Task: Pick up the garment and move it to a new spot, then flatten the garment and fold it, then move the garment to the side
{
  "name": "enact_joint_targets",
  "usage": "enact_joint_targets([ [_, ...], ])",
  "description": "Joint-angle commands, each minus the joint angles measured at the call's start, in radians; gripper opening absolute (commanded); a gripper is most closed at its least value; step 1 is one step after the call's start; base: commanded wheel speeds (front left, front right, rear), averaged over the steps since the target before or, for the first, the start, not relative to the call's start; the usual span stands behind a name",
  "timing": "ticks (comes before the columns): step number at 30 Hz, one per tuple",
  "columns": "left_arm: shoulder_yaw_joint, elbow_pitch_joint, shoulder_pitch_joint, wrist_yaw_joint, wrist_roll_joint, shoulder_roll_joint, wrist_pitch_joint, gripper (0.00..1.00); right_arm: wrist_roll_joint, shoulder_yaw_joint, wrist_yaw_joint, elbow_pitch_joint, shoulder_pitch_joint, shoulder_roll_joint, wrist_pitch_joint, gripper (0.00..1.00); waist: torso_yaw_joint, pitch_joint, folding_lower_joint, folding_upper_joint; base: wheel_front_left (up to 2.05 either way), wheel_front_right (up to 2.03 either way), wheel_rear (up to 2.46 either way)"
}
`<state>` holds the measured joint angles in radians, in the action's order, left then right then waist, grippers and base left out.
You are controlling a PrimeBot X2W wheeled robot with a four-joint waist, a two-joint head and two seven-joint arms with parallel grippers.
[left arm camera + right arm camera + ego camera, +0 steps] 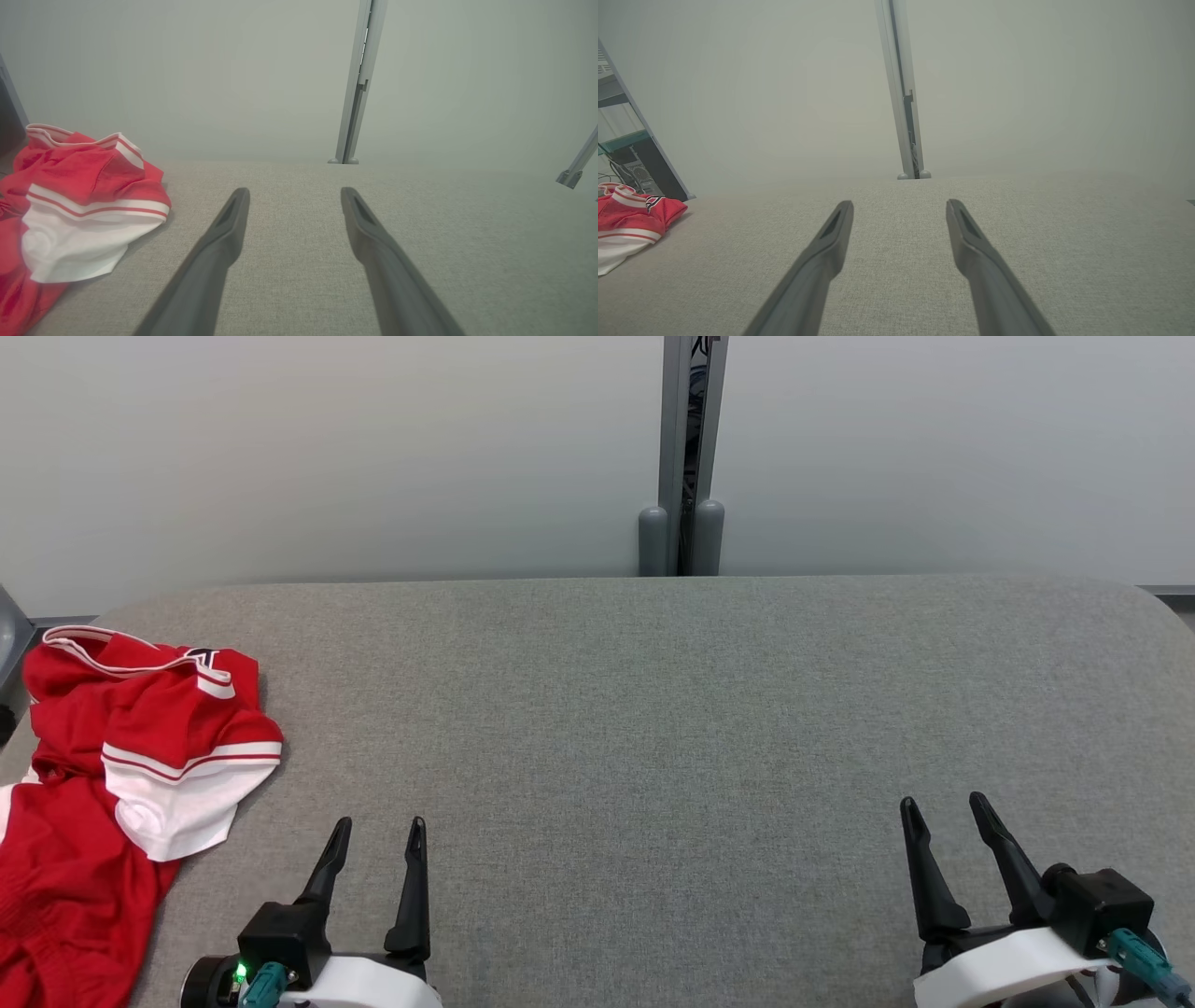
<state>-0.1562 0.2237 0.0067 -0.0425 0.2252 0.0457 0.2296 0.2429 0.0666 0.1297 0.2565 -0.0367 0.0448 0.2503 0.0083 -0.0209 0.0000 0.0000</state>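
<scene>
1. I see the garment (121, 737), red with white bands, lying crumpled at the left end of the grey table (672, 709). Part of it runs past the lower left edge of the head view.
2. My left gripper (380, 823) sits at the near left with its fingers spread and bare table between them. It is near the garment's right side but not touching it.
3. My right gripper (941, 799) sits at the near right, fingers spread the same way, well apart from the garment.
4. A grey post (691, 457) stands behind the table's far edge against the pale wall (327, 448).
</scene>
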Motion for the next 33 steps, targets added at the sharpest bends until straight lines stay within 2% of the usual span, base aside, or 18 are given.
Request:
enact_joint_targets([
  [1, -0.005, -0.002, 0.004, -0.008, -0.018, 0.007, 0.009, 1.00, -0.016, -0.003, 0.002, 0.003, -0.013, 0.009, 0.011, 1.00, 0.000, 0.000, 0.0000, 0.0000, 0.00, 0.00, 0.00],
  [11, -0.031, 0.000, 0.018, -0.026, -0.069, 0.008, 0.039, 1.00, -0.068, -0.006, 0.002, 0.026, -0.017, 0.010, 0.016, 1.00, 0.000, -0.004, 0.0000, 0.0000, 0.00, 0.00, 0.00],
  [33, -0.018, 0.020, 0.010, -0.030, -0.039, 0.011, 0.038, 1.00, -0.056, -0.010, 0.002, 0.039, -0.027, 0.009, 0.016, 1.00, 0.001, 0.002, 0.0000, 0.0000, 0.00, 0.00, 0.00],
])
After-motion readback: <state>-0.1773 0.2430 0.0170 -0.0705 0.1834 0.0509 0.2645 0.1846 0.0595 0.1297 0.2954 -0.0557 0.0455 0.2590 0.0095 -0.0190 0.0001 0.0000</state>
